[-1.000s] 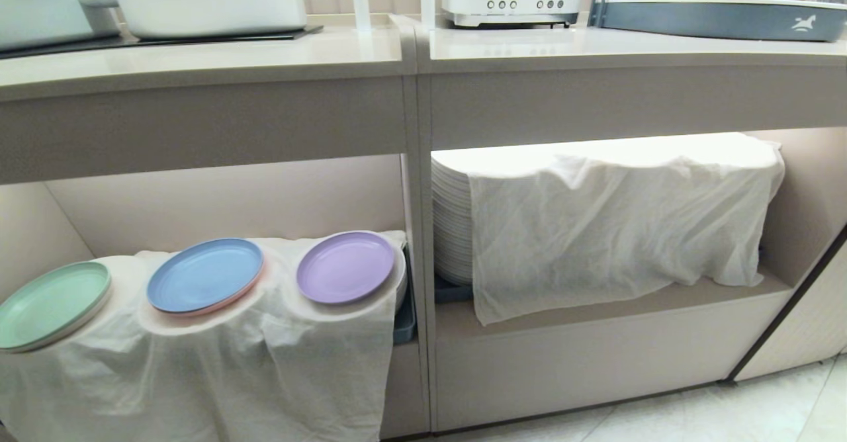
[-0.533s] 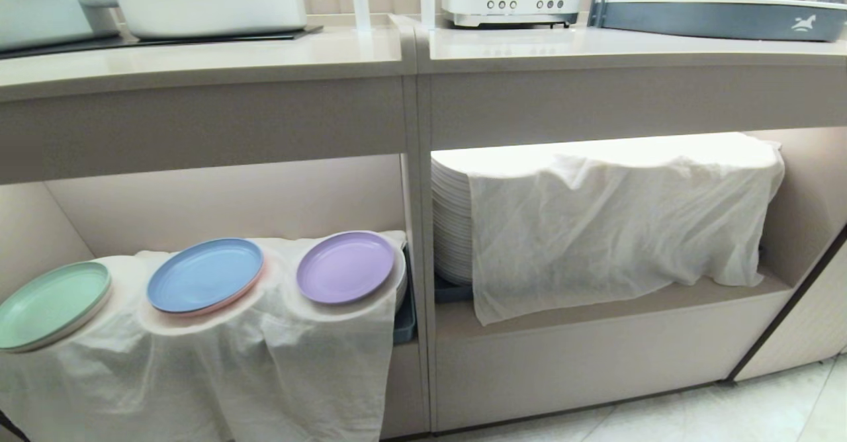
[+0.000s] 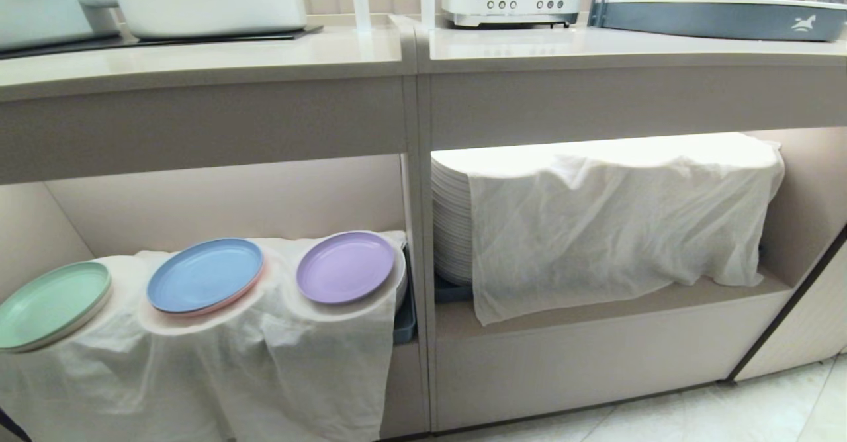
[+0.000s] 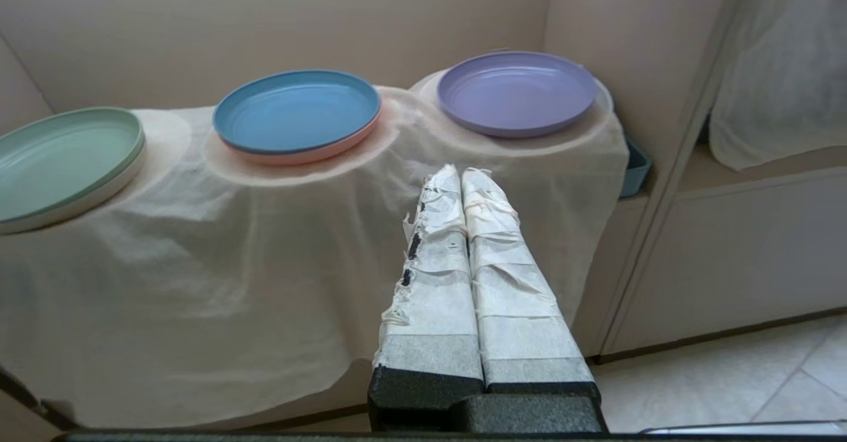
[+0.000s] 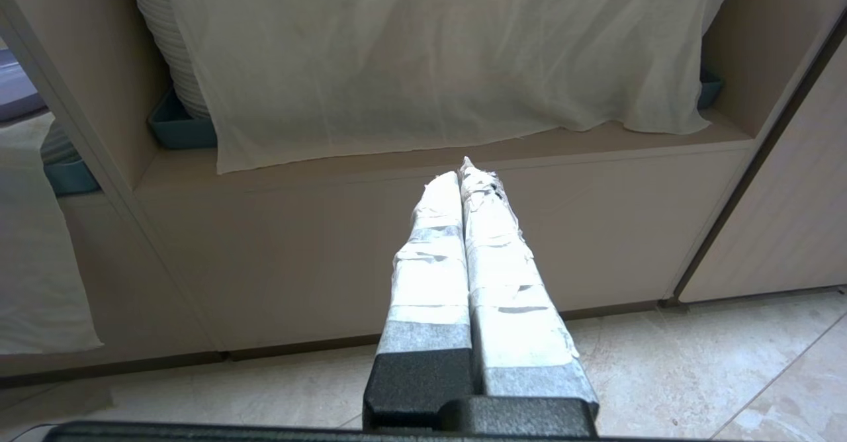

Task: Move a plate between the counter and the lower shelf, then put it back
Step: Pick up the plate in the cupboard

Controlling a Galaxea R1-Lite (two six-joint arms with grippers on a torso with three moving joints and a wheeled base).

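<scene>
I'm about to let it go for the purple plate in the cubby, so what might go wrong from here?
1. The purple plate sits on a loose white cloth draped over stacks; lifting it could snag or drag the cloth.
2. The blue plate sits close beside it and might get knocked.
3. The left end effector is shut and short of the plate, which lies flat with a low rim, so a grip may slip.

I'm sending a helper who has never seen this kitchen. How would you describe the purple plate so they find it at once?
Look under the beige counter, in the left-hand lower shelf, where three coloured plates sit in a row on a draped white cloth. The plate is the rightmost, next to the vertical divider. It is lilac, while its neighbours are the blue plate and the mint-green plate.
</scene>
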